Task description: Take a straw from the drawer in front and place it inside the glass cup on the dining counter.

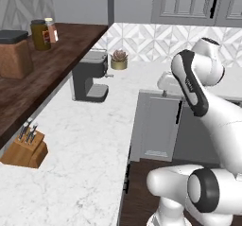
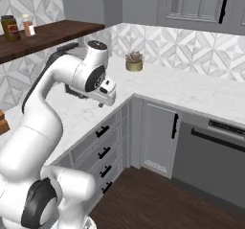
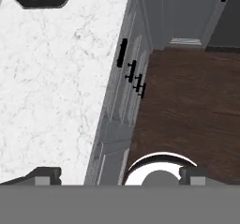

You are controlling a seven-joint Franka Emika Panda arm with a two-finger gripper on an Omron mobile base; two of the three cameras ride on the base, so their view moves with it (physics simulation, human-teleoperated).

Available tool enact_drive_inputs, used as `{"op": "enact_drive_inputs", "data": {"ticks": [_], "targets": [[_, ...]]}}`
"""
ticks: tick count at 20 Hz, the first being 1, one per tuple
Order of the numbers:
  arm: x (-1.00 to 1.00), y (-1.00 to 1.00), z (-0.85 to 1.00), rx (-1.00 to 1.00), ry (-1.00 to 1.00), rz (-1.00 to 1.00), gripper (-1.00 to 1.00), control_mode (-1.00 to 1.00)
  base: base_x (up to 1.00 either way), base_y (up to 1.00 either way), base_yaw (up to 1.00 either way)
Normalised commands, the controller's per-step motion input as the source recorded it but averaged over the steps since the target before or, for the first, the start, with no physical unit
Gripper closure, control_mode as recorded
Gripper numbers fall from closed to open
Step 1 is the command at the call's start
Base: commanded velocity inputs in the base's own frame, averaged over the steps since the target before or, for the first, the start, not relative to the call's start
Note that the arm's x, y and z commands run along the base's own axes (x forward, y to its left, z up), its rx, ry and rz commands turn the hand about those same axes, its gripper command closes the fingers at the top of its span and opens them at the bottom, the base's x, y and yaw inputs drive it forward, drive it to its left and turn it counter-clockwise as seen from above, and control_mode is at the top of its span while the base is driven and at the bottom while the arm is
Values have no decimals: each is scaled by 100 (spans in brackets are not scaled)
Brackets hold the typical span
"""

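My gripper [image 3: 119, 175] hangs open above the front edge of a white marble kitchen counter [image 3: 51, 87], fingertips [image 3: 44, 174] set wide apart with nothing between them. The base views show the white hand [image 2: 106, 93] [image 1: 165, 84] short of the counter's inner corner. Straight below it are narrow grey drawers with black bar handles [image 3: 132, 72], all closed. The straw, its drawer, the glass cup and the dining counter are out of view.
A dark coffee machine [image 1: 90, 81] and a small potted plant [image 2: 134, 61] stand at the back of the counter, and a wooden knife block [image 1: 23, 149] sits near its left end. A dark wooden shelf [image 1: 56, 55] carries jars. Below lies a wood floor [image 2: 158, 199].
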Motion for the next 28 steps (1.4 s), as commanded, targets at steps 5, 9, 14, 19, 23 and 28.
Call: {"op": "enact_drive_inputs", "data": {"ticks": [5, 9, 14, 19, 23, 28], "targets": [[0, -100, -26, 47, 3, -5, -100, -100, 0, 0, 0], [9, -100, -55, 48, 10, -2, -100, -100, 0, 0, 0], [21, -85, -70, 45, 11, 0, -100, -100, 0, 0, 0], [31, -44, -67, 41, 5, 0, -100, -100, 0, 0, 0], [56, 3, -76, 34, 15, 0, -100, -100, 0, 0, 0], [35, 32, -69, 22, 1, 0, -100, -100, 0, 0, 0]]}}
